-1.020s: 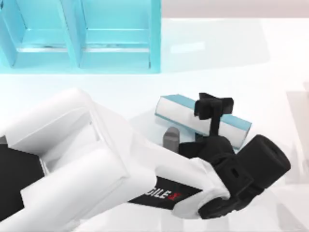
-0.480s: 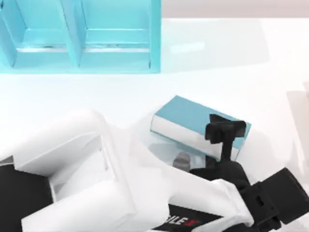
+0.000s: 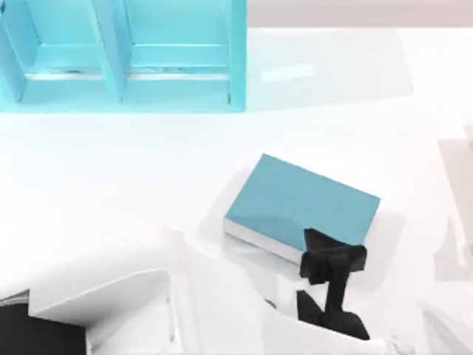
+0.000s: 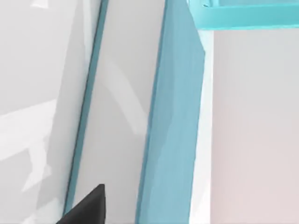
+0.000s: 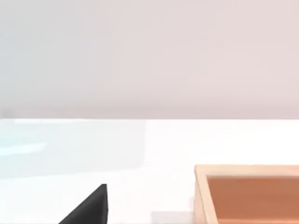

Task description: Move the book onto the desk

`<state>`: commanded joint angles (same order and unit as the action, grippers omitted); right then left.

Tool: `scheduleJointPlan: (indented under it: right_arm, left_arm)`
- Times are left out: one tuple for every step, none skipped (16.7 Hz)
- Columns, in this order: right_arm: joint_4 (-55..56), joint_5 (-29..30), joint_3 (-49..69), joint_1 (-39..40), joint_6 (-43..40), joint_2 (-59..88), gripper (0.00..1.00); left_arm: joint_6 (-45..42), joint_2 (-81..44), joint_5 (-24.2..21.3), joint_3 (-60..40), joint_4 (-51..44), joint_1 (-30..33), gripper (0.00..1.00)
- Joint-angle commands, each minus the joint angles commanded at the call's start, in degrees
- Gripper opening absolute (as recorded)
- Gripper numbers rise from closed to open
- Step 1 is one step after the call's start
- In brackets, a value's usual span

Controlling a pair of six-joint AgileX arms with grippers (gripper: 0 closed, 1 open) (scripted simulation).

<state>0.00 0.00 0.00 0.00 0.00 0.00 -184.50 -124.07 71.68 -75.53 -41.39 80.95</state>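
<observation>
One book (image 3: pixel 301 205) flat on desk (image 3: pixel 148 163) — shelf unit (image 3: pixel 122 55) behind; left jaws unclear.

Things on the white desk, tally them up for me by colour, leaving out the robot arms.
Teal: 2, the book lying flat and the shelf unit at the far left.
Orange-brown: 1, an open box in the right wrist view.
Total: 3, all on the desk.

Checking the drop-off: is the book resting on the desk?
Touching. In the top view the book lies flat, cover up, on the desk.
</observation>
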Motion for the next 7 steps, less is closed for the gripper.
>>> scheduleJointPlan:
  right_arm:
    - [0.0, 0.0, 0.0, 0.0, 0.0, 0.0, 1.0]
    - [0.0, 0.0, 0.0, 0.0, 0.0, 0.0, 1.0]
    - [0.0, 0.0, 0.0, 0.0, 0.0, 0.0, 1.0]
    - [0.0, 0.0, 0.0, 0.0, 0.0, 0.0, 1.0]
    - [0.0, 0.0, 0.0, 0.0, 0.0, 0.0, 1.0]
    - [0.0, 0.0, 0.0, 0.0, 0.0, 0.0, 1.0]
    - [0.0, 0.0, 0.0, 0.0, 0.0, 0.0, 1.0]
  left_arm:
    - [3.61, 0.03, 0.45, -0.5, -3.69, 1.21, 1.0]
    - [6.6, 0.08, 0.94, -1.01, -6.74, 2.36, 1.0]
    - [9.05, 0.14, 1.41, -1.5, -9.24, 3.49, 1.0]
    - [10.95, 0.21, 1.83, -1.92, -11.18, 4.51, 1.0]
    - [12.19, 0.27, 2.14, -2.24, -12.46, 5.28, 1.0]
    - [12.87, 0.29, 2.34, -2.44, -13.16, 5.72, 1.0]
    - [13.01, 0.29, 2.39, -2.49, -13.3, 5.81, 1.0]
